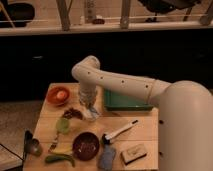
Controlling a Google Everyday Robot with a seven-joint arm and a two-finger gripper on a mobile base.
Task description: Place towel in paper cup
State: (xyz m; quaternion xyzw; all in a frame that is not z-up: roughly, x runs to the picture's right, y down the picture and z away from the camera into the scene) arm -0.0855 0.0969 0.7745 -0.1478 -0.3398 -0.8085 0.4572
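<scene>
- Hanging low over the desk, my tool sits just left of the green tray; I cannot tell its grip.
- A pale bundle, seemingly the towel, lies right beneath it, left of the tray.

Pretty dim in here. Warm light from above hits the wooden surface and the white arm, and the background behind goes nearly black. The gripper hangs in the lit patch, low over the surface, beside the green tray.

Gripper (over table) v. blurry.
</scene>
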